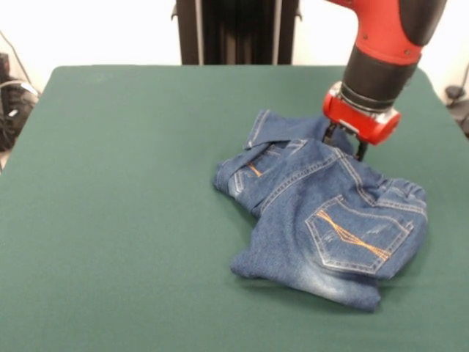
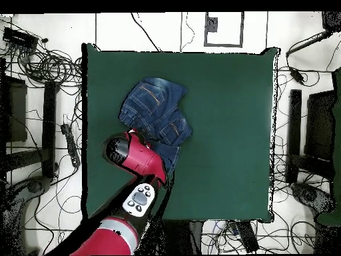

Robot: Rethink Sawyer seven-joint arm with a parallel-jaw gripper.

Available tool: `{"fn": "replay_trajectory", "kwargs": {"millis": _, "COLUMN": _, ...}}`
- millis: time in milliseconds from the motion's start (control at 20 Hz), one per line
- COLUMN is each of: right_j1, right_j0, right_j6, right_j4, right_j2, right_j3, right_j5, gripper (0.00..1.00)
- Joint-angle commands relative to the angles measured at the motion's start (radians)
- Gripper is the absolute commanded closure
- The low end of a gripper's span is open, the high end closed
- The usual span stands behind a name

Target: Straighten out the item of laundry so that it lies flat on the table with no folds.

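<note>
jeans (image 1: pixel 322 227) lie bunched and folded on the right half of the green table (image 1: pixel 124 205), one back pocket with orange stitching facing up. gripper (image 1: pixel 346 144) sits low at the far edge of the denim; jaws are open.

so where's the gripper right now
In the front view the gripper is right of centre, at the far edge of the bunched jeans. In the overhead view the arm hides it.
</note>
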Motion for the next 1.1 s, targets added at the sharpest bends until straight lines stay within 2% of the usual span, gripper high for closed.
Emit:
{"fn": "replay_trajectory", "kwargs": {"millis": 50, "right_j1": 0.036, "right_j0": -0.057, "right_j6": 0.178, "right_j4": -0.010, "right_j2": 0.223, "right_j3": 0.077, "right_j5": -0.130, "gripper": 0.00}}
{"fn": "replay_trajectory", "kwargs": {"millis": 150, "right_j1": 0.006, "right_j0": -0.056, "right_j6": 0.180, "right_j4": -0.017, "right_j2": 0.203, "right_j3": 0.078, "right_j5": -0.129, "gripper": 0.00}}
{"fn": "replay_trajectory", "kwargs": {"millis": 300, "right_j1": -0.038, "right_j0": -0.033, "right_j6": 0.184, "right_j4": -0.019, "right_j2": 0.141, "right_j3": 0.056, "right_j5": -0.041, "gripper": 0.00}}
{"fn": "replay_trajectory", "kwargs": {"millis": 550, "right_j1": -0.073, "right_j0": 0.003, "right_j6": 0.211, "right_j4": -0.022, "right_j2": 0.064, "right_j3": 0.021, "right_j5": 0.038, "gripper": 0.00}}
{"fn": "replay_trajectory", "kwargs": {"millis": 900, "right_j1": -0.105, "right_j0": 0.021, "right_j6": 0.221, "right_j4": -0.019, "right_j2": 0.042, "right_j3": 0.031, "right_j5": 0.053, "gripper": 0.00}}
{"fn": "replay_trajectory", "kwargs": {"millis": 1100, "right_j1": -0.120, "right_j0": 0.023, "right_j6": 0.220, "right_j4": -0.014, "right_j2": 0.048, "right_j3": 0.057, "right_j5": 0.014, "gripper": 0.00}}
